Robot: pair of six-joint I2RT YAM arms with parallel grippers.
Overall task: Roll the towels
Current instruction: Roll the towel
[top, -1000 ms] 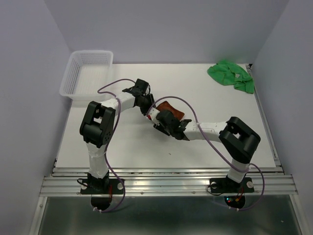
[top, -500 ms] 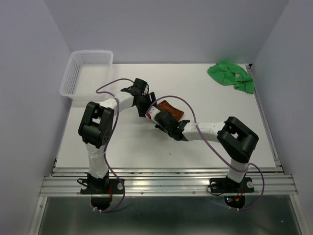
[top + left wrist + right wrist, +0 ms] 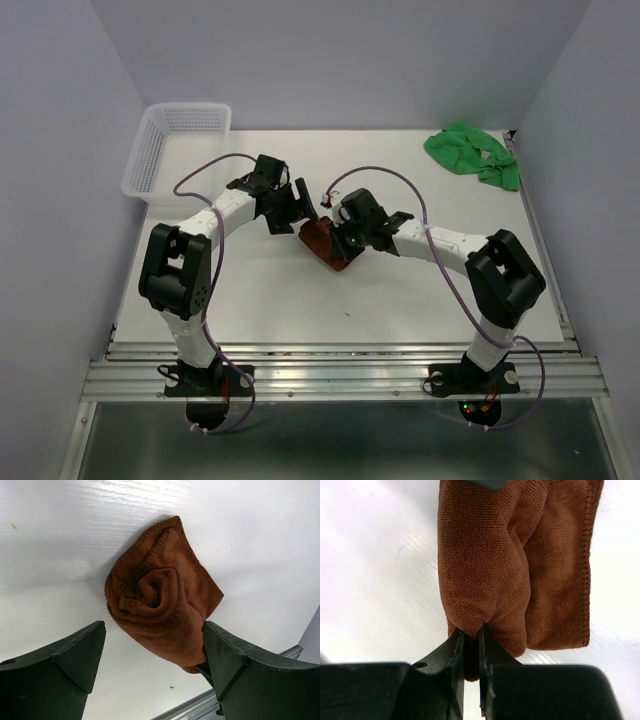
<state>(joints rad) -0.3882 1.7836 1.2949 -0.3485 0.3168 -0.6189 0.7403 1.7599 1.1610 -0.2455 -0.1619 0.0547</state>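
Only left-wrist: spiral-rolled brown towel (image 3: 161,611).

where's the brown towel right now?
Top view: the brown towel is rolled up mid-table between the left tool and the right tool; the right wrist view shows the right tool pinching one end.

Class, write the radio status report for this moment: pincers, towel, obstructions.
Left pincer open, facing rolled brown towel. Right pincer shut on its end. Green towel crumpled, far right corner. Nothing blocking.
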